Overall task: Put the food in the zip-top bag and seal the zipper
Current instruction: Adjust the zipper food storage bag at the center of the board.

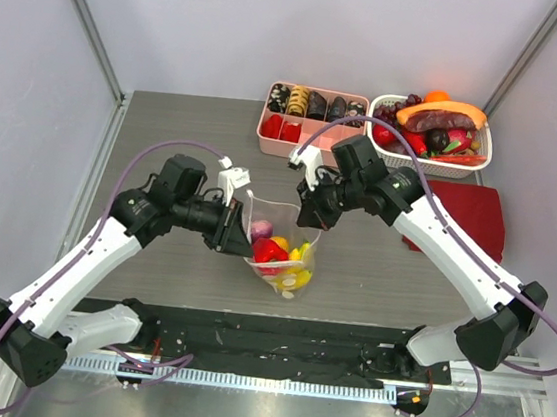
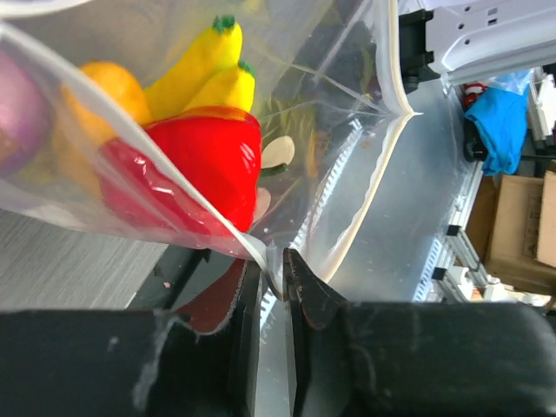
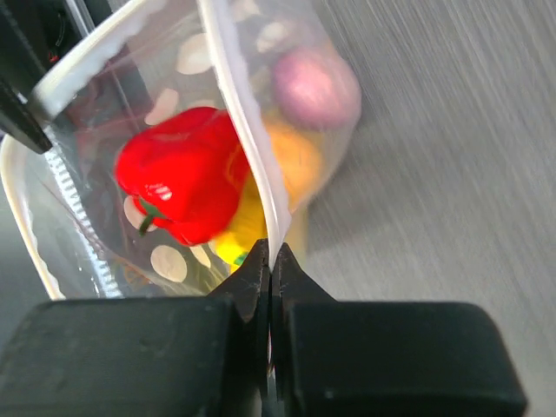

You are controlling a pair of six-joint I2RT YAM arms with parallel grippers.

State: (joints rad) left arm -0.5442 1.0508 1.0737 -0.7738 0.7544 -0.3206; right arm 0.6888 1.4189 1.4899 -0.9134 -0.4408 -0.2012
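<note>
at table point(image 1: 152, 255) centre, left pincer point(image 2: 276, 271) and right pincer point(image 3: 271, 257) pinch opposite zip-top bag point(image 1: 289, 222) edges.

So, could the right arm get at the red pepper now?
Probably not: the right gripper is shut on the zipper, and the red pepper sits inside the zip-top bag, behind the film. It would have to let go first.
</note>
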